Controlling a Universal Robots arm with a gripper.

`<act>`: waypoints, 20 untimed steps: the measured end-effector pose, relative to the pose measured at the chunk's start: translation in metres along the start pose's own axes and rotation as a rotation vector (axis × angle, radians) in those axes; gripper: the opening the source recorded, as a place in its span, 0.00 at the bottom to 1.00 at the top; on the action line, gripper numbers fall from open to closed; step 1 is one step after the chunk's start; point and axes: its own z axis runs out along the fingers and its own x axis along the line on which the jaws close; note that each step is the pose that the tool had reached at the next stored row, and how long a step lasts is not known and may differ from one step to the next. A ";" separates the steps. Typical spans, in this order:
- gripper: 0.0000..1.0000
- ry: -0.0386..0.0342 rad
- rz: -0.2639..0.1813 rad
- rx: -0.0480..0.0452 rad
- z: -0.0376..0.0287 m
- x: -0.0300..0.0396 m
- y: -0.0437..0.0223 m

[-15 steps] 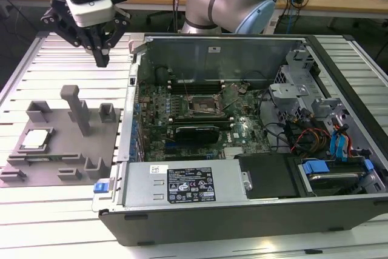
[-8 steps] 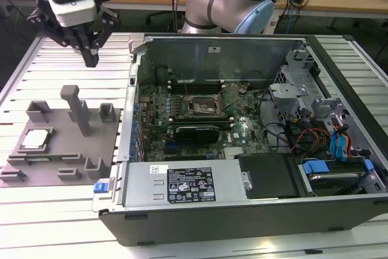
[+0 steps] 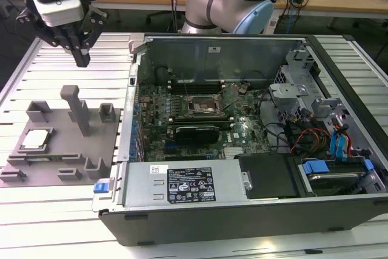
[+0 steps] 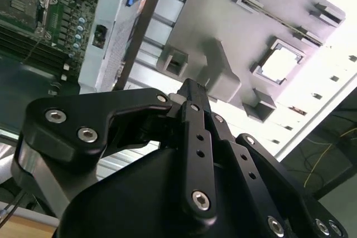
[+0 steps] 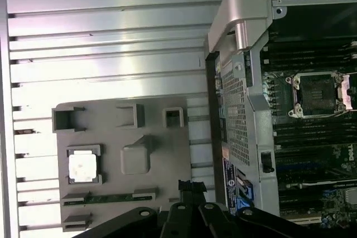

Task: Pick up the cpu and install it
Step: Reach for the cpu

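Your claw (image 3: pixel 81 59) is hanging above the tabletop (image 3: pixel 60 222) with its fingers pressed together, gripping nothing. The cpu (image 3: pixel 35 139) is lying flat in a recess of the grey tray (image 3: pixel 66 150), down below the claw, off to one side and well apart from it. The open case (image 3: pixel 182 222) is sitting just beside the tray, and its socket (image 3: pixel 205 108) is lying farther from the claw than the cpu.
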 end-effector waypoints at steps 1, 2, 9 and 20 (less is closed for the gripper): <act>0.11 -0.0003 0.000 0.0000 -0.0001 0.0043 -0.0002; 0.11 -0.0005 0.000 0.0000 -0.0002 0.0066 -0.0003; 0.11 -0.0017 0.000 -0.0001 -0.0007 0.0230 -0.0011; 0.11 -0.0044 0.000 -0.0003 -0.0018 0.0555 -0.0025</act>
